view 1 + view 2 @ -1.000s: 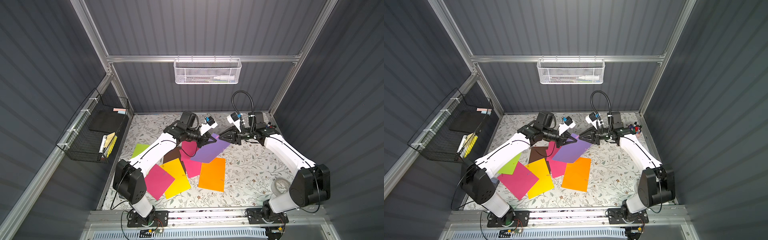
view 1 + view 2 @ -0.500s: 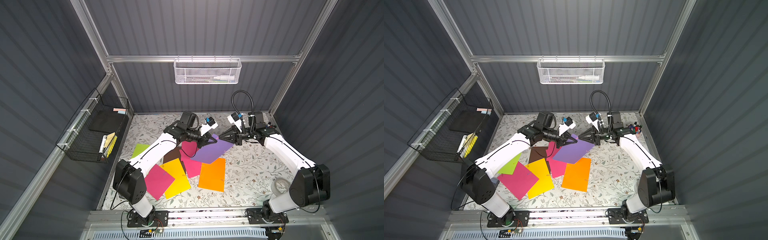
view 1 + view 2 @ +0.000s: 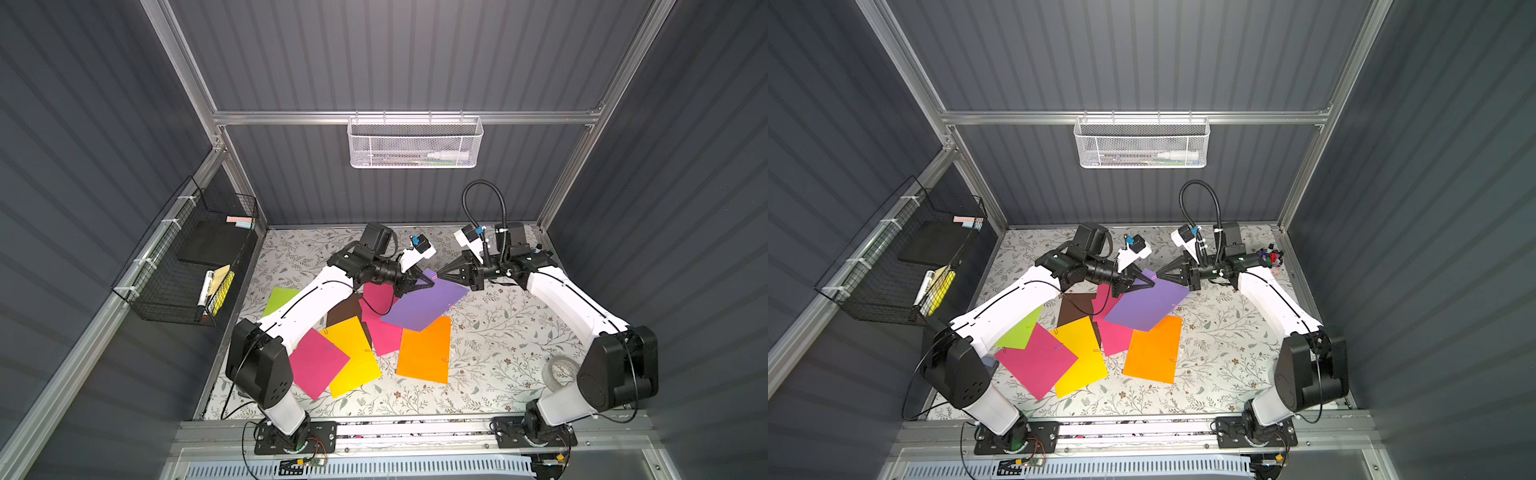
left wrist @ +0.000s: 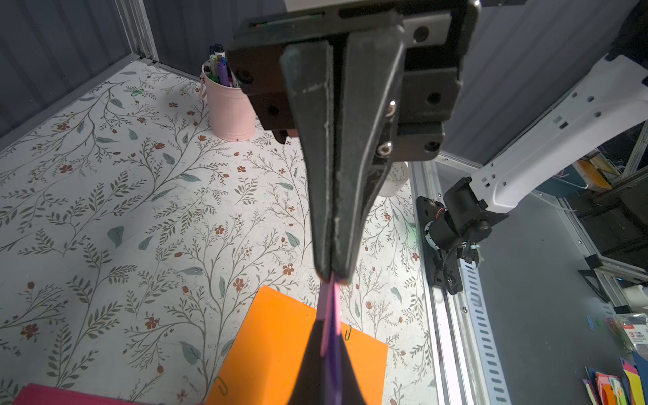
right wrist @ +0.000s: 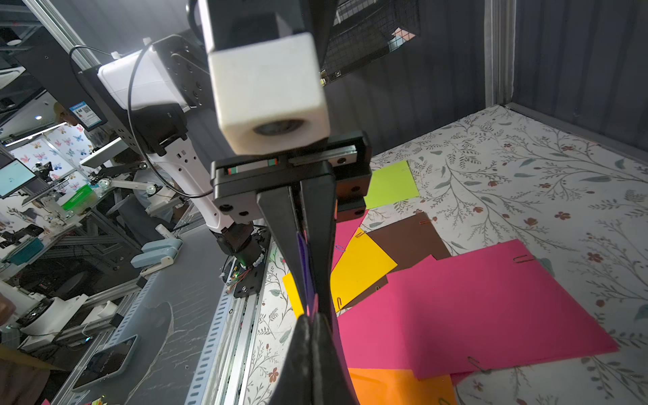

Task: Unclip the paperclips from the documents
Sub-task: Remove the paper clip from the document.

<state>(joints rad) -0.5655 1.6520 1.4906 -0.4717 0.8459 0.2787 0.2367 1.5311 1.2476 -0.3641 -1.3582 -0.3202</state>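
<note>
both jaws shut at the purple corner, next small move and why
Probably pull the right gripper straight back: its jaws are shut on the pink clip at a corner of the purple sheet, which the left gripper holds lifted.

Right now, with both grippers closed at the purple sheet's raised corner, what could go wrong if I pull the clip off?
1. The right gripper is shut at the pink paperclip, very close to the left gripper. If it also pinches paper, the purple sheet may tear.
2. The left gripper holds only that corner, so the sheet could slip out.
3. Its low end lies over the orange sheet, which may get dragged.
</note>
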